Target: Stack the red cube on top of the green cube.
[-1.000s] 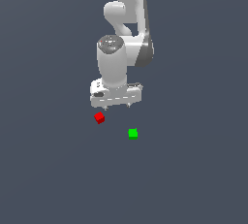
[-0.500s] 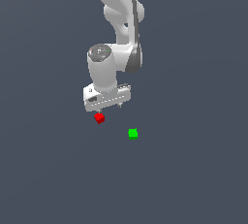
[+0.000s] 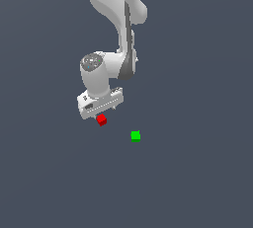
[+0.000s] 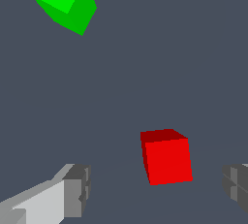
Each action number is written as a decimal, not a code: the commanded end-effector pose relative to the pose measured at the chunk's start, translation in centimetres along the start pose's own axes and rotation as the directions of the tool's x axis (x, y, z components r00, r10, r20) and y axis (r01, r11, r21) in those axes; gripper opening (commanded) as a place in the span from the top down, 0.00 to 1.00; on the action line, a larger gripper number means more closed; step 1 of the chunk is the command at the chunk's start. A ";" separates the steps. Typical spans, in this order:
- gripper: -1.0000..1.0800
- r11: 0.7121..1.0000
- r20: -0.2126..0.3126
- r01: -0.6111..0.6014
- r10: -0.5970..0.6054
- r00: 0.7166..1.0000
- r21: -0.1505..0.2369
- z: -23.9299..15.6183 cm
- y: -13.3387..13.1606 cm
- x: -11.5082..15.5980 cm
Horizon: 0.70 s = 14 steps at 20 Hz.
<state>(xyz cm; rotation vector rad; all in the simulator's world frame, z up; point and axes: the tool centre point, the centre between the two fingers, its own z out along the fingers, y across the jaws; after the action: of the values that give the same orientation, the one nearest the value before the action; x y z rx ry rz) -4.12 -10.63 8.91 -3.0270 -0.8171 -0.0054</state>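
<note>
The end effector (image 4: 155, 189) is hanging with its fingers spread wide, one gray pad (image 4: 77, 191) on each side of the red cube (image 4: 166, 156), and open gaps are showing between the pads and the cube's faces. In the exterior view the white end effector (image 3: 101, 109) is sitting right over the red cube (image 3: 101, 120), which is peeking out just below it. The green cube (image 3: 135, 135) is lying well apart on bare surface, toward the exterior view's right and slightly nearer the camera. The dark gray tabletop (image 3: 197, 172) is spreading evenly around both cubes, and none of its edges or corners is falling inside either view. The stretch of surface between the two cubes is lying open.
</note>
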 end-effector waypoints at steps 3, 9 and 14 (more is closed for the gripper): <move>0.04 0.998 0.003 0.062 -0.062 0.998 -0.002 1.0 1.1 -0.7; 0.04 0.994 0.005 0.107 -0.106 0.994 -0.004 1.8 2.0 -1.1; 0.04 0.993 0.005 0.114 -0.114 0.993 -0.004 1.9 2.2 -1.2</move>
<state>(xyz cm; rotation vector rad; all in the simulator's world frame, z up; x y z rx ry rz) -4.06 -13.09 7.00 -2.9820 -0.9871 0.0005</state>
